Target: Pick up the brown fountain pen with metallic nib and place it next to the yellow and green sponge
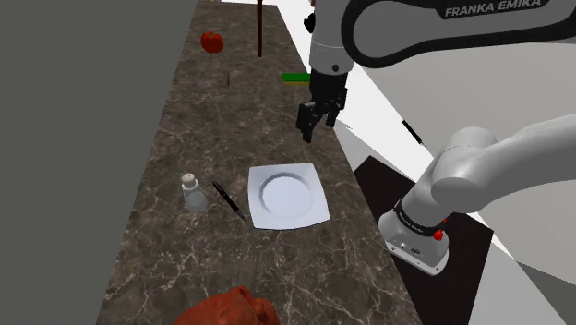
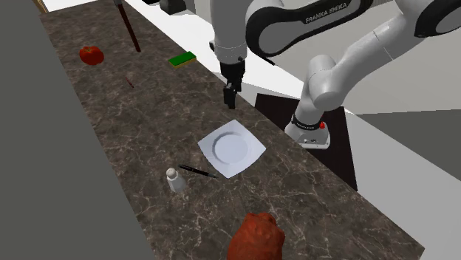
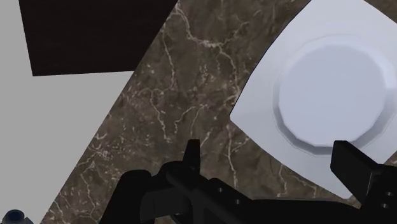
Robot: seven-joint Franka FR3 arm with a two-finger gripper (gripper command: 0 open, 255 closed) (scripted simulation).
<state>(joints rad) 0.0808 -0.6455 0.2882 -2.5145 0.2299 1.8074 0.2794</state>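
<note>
Red-brown lump at the shoulder view's bottom edge; past it, the pen waits ungrasped.
We see the dark pen lying flat on the marble counter at mid-frame, between a small shaker on its left and the white plate on its right, near both. The gripper hovers above the counter toward upper centre, fingers spread and empty, between the plate and the green sponge. We judge the approach to be the step in hand. Next we must carry the gripper down-left past the plate, set the fingers across the thin shaft, and descend without knocking the shaker.
</note>
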